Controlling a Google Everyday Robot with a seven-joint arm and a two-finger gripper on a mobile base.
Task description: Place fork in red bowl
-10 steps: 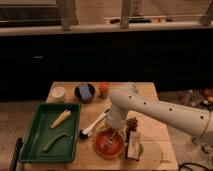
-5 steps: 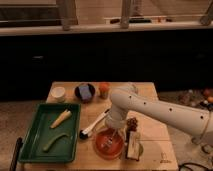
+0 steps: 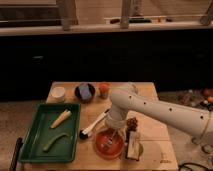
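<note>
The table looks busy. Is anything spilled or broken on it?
Nothing stands out. Nothing looks spilled or broken on the table. The gripper hangs over the red bowl, where the fork shows, and the white-handled utensil just lies slantwise beside it.

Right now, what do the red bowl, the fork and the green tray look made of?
Red bowl: glossy orange-red with a sheen on the wall, so plastic or glazed ceramic.
Fork: pale and silvery, so probably metal, though silver-look plastic is possible.
Green tray: dull, even green with a moulded raised rim, likely plastic.
The gripper is just over the red bowl, by the fork.
</note>
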